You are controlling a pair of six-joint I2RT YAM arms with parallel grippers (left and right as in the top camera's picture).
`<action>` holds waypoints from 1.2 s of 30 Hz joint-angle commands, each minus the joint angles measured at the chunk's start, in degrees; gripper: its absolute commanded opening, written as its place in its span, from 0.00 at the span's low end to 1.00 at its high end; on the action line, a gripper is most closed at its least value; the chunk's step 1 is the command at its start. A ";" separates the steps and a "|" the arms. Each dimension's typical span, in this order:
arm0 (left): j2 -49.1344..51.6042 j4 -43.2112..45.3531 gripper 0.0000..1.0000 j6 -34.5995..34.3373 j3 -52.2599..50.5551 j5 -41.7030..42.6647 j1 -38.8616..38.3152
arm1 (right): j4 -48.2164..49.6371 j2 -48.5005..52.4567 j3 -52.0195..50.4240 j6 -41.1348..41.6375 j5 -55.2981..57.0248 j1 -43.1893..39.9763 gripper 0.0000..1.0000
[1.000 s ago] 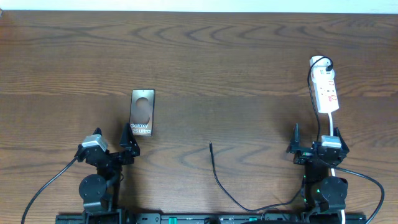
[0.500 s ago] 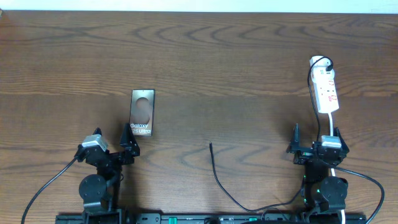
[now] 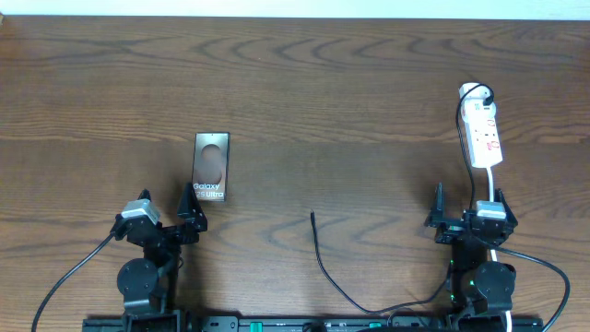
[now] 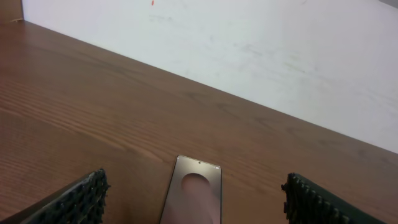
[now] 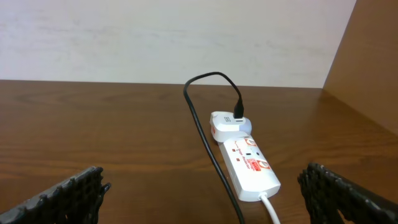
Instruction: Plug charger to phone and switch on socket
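The phone [image 3: 211, 168] lies flat on the wood table, left of centre, its bronze oval toward the far edge. My left gripper [image 3: 167, 199] stands open just short of its near end; in the left wrist view the phone [image 4: 194, 198] lies between the spread fingers [image 4: 79, 200]. The charger [image 3: 323, 263] curves across the middle, its plug tip [image 3: 312, 216] loose on the table. The socket [image 3: 483, 135] lies at the right, with the charger [image 5: 204, 127] running beside the socket [image 5: 247, 163]. My right gripper [image 3: 469, 197] is open and empty before it.
A white adapter [image 5: 229, 122] with a black plug sits at the socket's far end. The strip's white cord [image 5: 270, 208] runs back toward the right arm. A pale wall [image 4: 261, 50] borders the table's far edge. A wooden side panel [image 5: 367, 68] rises at the right.
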 commanded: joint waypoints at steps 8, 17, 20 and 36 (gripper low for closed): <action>-0.28 -2.32 0.88 0.52 -0.72 0.76 -0.28 | -0.37 -0.39 -0.04 -0.55 -0.33 0.39 0.99; -0.28 -2.29 0.88 0.52 -0.72 0.76 -0.28 | -0.37 -0.39 -0.04 -0.55 -0.33 0.39 0.99; -0.28 -2.27 0.88 0.52 -0.72 0.76 -0.28 | -0.37 -0.39 -0.04 -0.52 -0.33 0.39 0.99; -0.28 0.50 0.88 0.57 1.22 3.80 -0.28 | -0.37 -0.39 -0.04 -0.52 -0.33 0.39 0.99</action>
